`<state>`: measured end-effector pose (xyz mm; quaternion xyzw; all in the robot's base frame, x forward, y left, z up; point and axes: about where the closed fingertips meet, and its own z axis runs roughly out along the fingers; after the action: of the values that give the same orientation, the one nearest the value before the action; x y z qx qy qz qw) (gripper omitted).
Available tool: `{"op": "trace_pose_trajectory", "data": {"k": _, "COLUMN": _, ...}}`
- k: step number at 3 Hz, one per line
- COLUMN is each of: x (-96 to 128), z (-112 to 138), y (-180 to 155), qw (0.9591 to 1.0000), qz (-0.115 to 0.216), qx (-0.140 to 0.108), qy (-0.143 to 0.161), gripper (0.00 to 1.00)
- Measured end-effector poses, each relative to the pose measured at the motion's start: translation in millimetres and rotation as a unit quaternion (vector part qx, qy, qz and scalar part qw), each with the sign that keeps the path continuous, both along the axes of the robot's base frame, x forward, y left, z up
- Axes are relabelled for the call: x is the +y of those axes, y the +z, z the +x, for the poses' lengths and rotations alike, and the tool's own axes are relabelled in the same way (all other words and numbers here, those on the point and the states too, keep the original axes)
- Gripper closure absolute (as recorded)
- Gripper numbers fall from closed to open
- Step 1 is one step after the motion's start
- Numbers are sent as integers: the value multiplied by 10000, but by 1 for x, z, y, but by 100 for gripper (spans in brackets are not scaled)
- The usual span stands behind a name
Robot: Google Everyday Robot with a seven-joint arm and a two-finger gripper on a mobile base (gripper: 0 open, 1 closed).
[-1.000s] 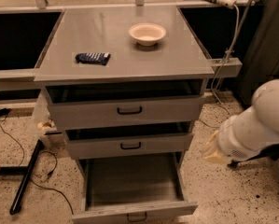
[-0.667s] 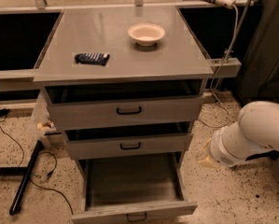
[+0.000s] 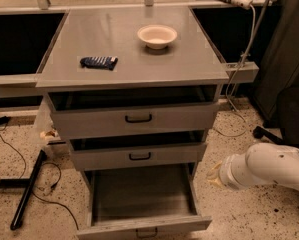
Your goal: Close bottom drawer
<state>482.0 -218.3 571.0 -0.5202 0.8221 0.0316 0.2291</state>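
Note:
The bottom drawer of the grey cabinet is pulled far out, showing its long shallow grey tray. Its low front with a small black bar handle sits at the lower edge of the camera view. My gripper is at the tip of the white arm, low on the right, just outside the drawer's right side and apart from it. It points left toward the cabinet.
The top drawer and middle drawer stand slightly open. A white bowl and a dark blue packet lie on the cabinet top. Cables and a black stand leg lie on the floor at left.
The white arm has dropped lower beside the cabinet, and its tip now sits nearer the floor by the open drawer's right side. The drawers have not moved.

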Motion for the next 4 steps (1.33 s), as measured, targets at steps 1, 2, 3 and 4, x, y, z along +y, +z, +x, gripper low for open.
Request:
{"op": "trace_pose_trajectory", "data": {"k": 1, "x": 0, "z": 0, "y": 0, "qw": 10000, "qz": 1, "qx": 0, "qy": 1, "gripper": 100}}
{"op": "trace_pose_trajectory", "data": {"k": 2, "x": 6, "z": -2, "y": -32, "qw": 9998, "qz": 197, "qx": 62, "qy": 79, "gripper": 100}}
{"op": "trace_pose_trajectory", "data": {"k": 3, "x": 16, "z": -4, "y": -90, "qw": 9981, "qz": 558, "qx": 147, "qy": 229, "gripper": 100}}
{"op": "trace_pose_trajectory", "data": {"k": 4, "x": 22, "z": -6, "y": -146, "qw": 9953, "qz": 859, "qx": 226, "qy": 384, "gripper": 100}}
